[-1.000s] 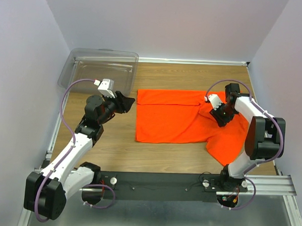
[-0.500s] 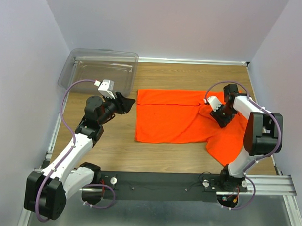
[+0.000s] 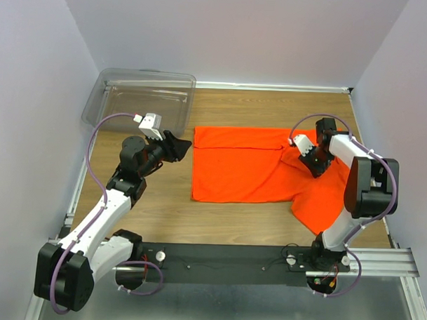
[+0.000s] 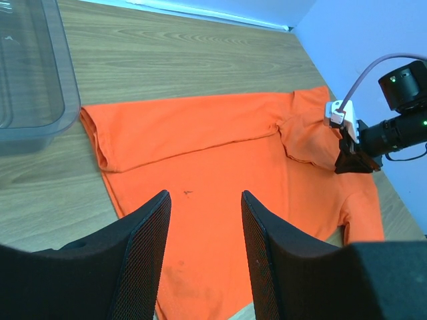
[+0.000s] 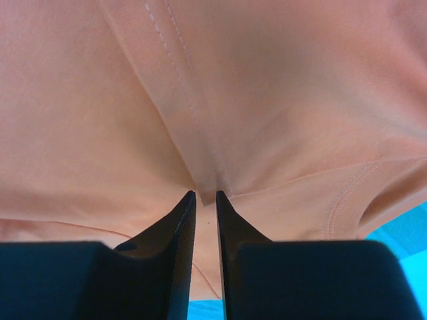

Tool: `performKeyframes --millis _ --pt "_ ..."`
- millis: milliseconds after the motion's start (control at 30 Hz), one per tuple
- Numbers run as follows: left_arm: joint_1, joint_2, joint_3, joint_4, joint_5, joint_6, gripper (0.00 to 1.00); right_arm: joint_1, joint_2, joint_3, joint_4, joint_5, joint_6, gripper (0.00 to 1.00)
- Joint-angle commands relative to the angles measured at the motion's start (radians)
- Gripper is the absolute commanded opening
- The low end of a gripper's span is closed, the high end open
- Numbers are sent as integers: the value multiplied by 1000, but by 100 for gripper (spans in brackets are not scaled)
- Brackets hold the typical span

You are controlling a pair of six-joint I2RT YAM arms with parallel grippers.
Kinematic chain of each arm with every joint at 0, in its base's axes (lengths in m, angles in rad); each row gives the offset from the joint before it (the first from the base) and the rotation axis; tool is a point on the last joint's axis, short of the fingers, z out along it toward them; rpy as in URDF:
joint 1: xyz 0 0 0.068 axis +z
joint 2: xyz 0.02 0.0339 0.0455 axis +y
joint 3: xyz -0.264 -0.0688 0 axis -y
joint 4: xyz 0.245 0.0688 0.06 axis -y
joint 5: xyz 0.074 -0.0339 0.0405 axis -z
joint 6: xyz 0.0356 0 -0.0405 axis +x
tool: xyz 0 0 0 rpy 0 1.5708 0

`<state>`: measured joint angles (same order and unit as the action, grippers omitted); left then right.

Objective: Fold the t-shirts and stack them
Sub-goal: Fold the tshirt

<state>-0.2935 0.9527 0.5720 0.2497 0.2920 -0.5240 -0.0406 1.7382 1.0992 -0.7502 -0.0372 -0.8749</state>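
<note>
Folding is under way: our right tool (image 5: 205, 196) pinches a sleeve seam of the t-shirt (image 3: 234, 168); our left tool (image 4: 203, 197) hangs open, empty. Next, we judge, that cloth wants a small adjustment where it lies.

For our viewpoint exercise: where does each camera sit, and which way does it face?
Top external: above, behind the robot, looking down on the table; both arms show.
Left wrist: on the left arm, facing the orange t-shirt; open left tool shows.
Right wrist: against the fabric; right tool pinches a seam.
Shared: first two show the clear bin.
</note>
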Motion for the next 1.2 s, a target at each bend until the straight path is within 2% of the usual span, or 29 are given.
performKeyframes --millis 0,167,433,733,1167 --pt "7 -11 -12 20 29 -2 55 1 23 30 15 19 1 24" --pt "7 -15 -15 20 29 -4 55 1 24 28 17 22 1 18" --pt "13 -20 -18 20 33 -4 55 1 4 28 14 20 10 1" --pt "13 -20 -15 23 41 -5 55 1 -92 41 -50 -59 31 0" --pt "17 -17 -17 29 50 -8 55 8 -146 40 -135 -128 43 0"
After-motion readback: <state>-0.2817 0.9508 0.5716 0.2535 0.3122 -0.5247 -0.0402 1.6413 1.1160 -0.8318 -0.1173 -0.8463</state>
